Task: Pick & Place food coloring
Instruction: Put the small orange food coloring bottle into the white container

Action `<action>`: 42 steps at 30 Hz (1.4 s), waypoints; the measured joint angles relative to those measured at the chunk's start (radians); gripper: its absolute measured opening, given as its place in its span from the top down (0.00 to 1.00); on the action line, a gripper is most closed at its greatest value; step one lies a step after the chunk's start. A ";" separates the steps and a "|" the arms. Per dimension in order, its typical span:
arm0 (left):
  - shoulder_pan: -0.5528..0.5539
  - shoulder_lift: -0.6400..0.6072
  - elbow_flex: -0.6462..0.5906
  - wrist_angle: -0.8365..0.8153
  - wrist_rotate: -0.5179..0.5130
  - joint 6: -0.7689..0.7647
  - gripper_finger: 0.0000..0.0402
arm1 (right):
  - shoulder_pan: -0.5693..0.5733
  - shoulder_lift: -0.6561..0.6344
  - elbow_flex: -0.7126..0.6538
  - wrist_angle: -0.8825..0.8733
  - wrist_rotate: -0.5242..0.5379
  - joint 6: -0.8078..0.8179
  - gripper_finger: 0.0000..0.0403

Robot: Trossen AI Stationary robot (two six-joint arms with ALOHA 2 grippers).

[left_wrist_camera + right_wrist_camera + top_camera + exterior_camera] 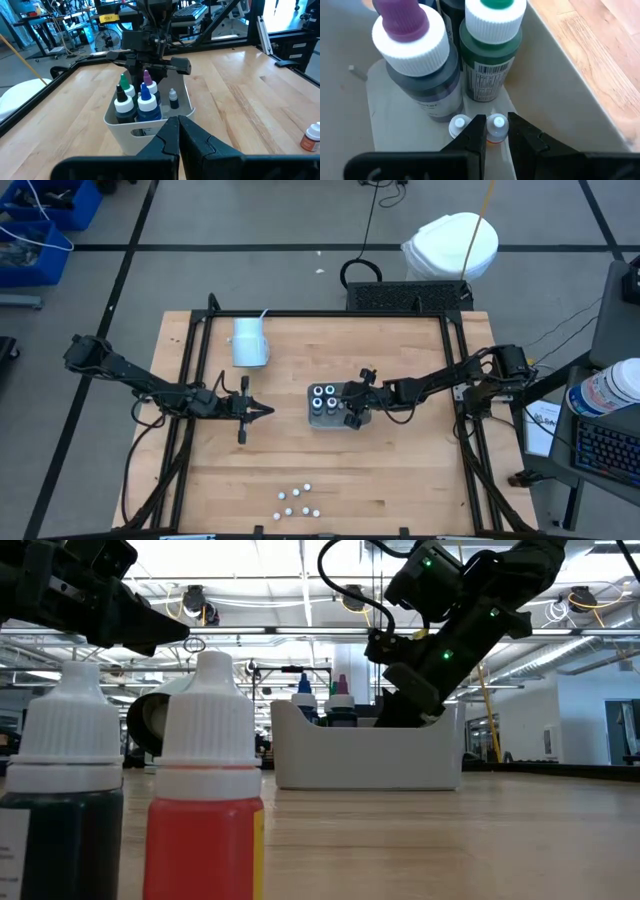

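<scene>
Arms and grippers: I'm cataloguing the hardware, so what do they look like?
Both arms are black, slim and multi-jointed, with black cables along them. The left gripper ends in two tapered dark fingers. The right gripper has matte black, wedge-shaped fingers. In the low view, small green lights glow on the right arm.

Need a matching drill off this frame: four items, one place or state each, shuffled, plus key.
Items:
1. white plastic cup
2. loose small white-capped bottles
3. right gripper
4. left gripper

Places or states:
A. shut, empty, left of the grey rectangular tray
B. inside the tray, part open at a small white-capped bottle
C. lying on its side, far left of the table
D. clustered at the table's near edge

Pairs: 1-C, 2-D, 3-B, 4-A
</scene>
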 joint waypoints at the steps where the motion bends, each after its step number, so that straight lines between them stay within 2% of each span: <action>1: 0.000 0.000 0.000 0.000 0.000 0.000 0.98 | 0.000 0.000 0.000 0.000 0.000 0.001 0.87; 11: 0.000 0.000 0.000 0.000 0.000 0.000 0.98 | 0.000 0.000 0.000 0.004 0.001 0.010 0.79; 24: 0.000 0.000 0.000 0.000 0.000 0.000 0.98 | 0.000 -0.032 0.000 0.018 0.002 -0.029 0.78; 34: 0.000 0.000 0.000 -0.006 0.000 -0.001 0.98 | 0.017 -0.269 0.000 -0.059 0.004 -0.086 0.78; 39: 0.000 0.000 0.000 -0.006 0.000 -0.004 0.98 | 0.098 -0.429 -0.004 -0.126 0.003 -0.173 0.80; 42: 0.000 0.000 0.000 -0.006 0.000 -0.005 0.98 | 0.163 -0.529 -0.070 -0.034 0.003 -0.247 0.85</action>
